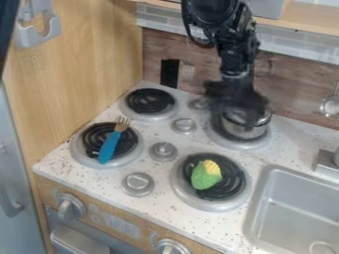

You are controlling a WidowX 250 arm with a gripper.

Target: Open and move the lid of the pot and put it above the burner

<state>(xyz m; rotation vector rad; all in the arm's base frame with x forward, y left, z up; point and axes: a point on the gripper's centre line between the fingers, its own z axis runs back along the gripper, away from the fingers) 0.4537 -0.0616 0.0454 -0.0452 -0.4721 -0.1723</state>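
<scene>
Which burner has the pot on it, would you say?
The back-right burner, the only one bearing the pot; the front-right one holds corn, the front-left one a fork.

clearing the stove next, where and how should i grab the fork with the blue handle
Best grip the fork around the middle of its blue handle, coming from above and closing across its width. It lies flat on the black burner coil, its long, narrow handle towards the stove's front; the thin tines at the other end would likely hold less well.
</scene>
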